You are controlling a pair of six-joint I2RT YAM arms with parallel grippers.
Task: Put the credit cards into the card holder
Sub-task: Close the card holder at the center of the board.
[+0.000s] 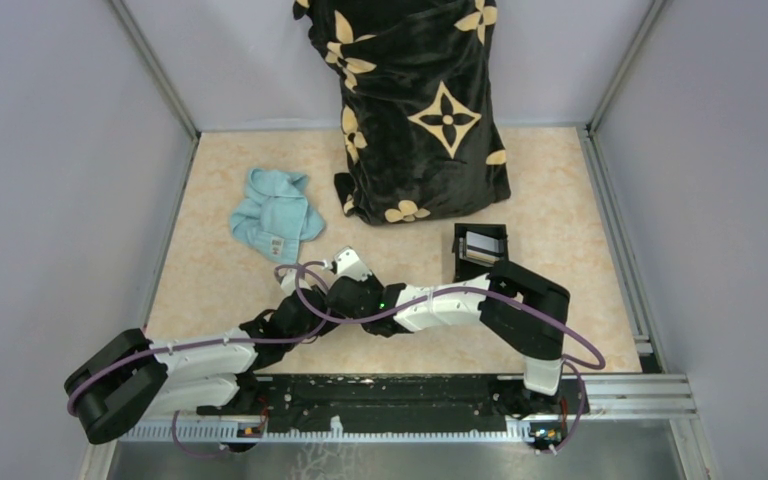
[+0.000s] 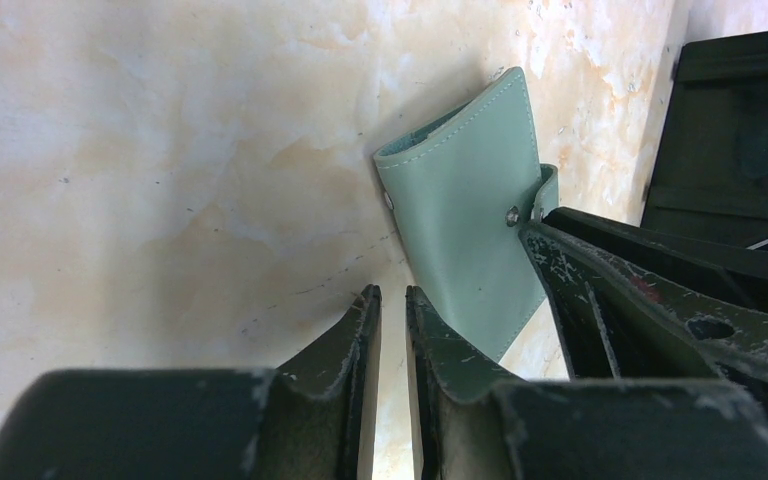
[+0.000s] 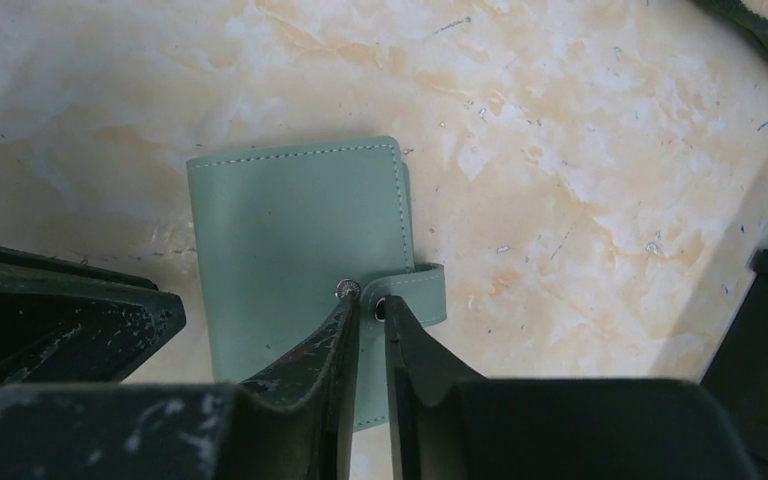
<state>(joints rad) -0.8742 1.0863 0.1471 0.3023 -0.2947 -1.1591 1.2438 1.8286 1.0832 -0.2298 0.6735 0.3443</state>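
The sage-green card holder (image 3: 290, 225) lies folded on the marbled table, also in the left wrist view (image 2: 465, 230). Its strap (image 3: 422, 292) is unsnapped, and the bare stud (image 3: 347, 290) shows. My right gripper (image 3: 370, 303) is closed down on the strap's end by the stud. Its fingers (image 2: 610, 300) show at the right of the left wrist view. My left gripper (image 2: 392, 292) hangs just left of the holder, open by a narrow slit with only table between the jaws. A pale silvery credit card (image 1: 482, 243) lies in the black box (image 1: 465, 262). The top view hides the holder under the wrists.
The black box (image 2: 740, 140) stands just right of the holder. A light blue cloth (image 1: 275, 215) lies at the back left. A black blanket with tan flowers (image 1: 420, 110) is heaped at the back middle. Grey walls close off the left, right and back of the table.
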